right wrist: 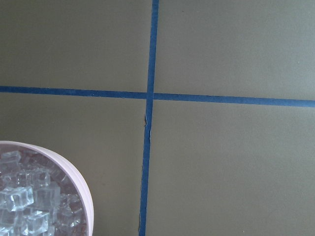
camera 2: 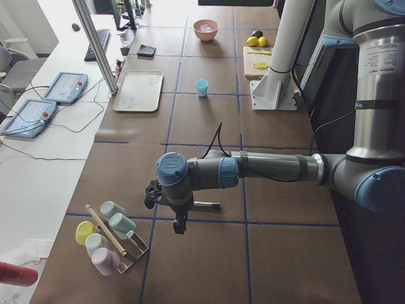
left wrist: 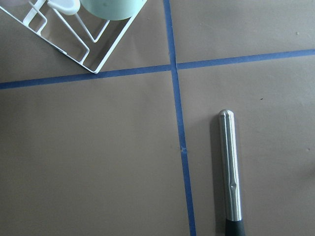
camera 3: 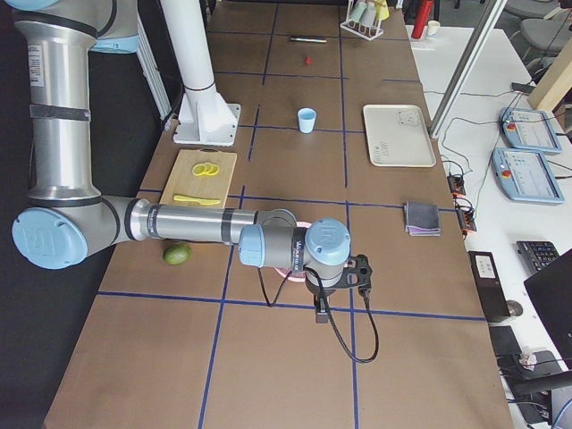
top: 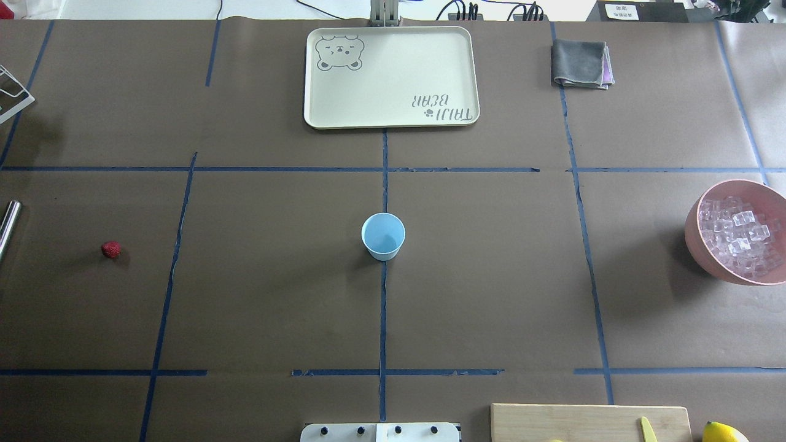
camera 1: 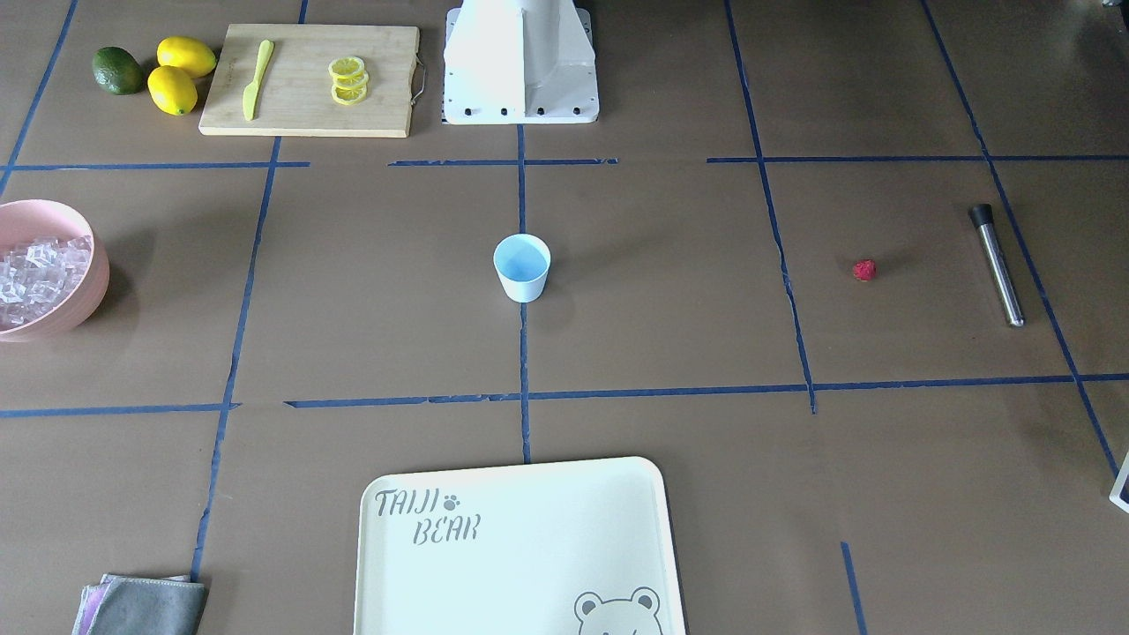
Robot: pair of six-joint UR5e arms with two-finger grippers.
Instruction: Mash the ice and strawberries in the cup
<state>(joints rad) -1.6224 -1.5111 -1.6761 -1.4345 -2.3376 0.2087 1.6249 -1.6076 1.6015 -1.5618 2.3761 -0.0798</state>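
Small light blue tapered plastic cup (top: pixel 383 236) upright at the worktop's centre. Small red bumpy strawberry (top: pixel 111 249) near the left edge, beside a steel rod with a black end (camera 1: pixel 997 265). Clear ice cubes (top: pixel 740 239) piled in a round pink bowl (top: pixel 697 242) at the right edge. Left gripper (camera 2: pixel 180 225) and right gripper (camera 3: pixel 322 313) over opposite ends; cannot tell whether parted or closed.

Robotics lab: tape-gridded table (top: pixel 276 294), teach pendants (camera 2: pixel 63 87), keyboard (camera 2: pixel 101 43) on side bench (camera 2: pixel 38 168).
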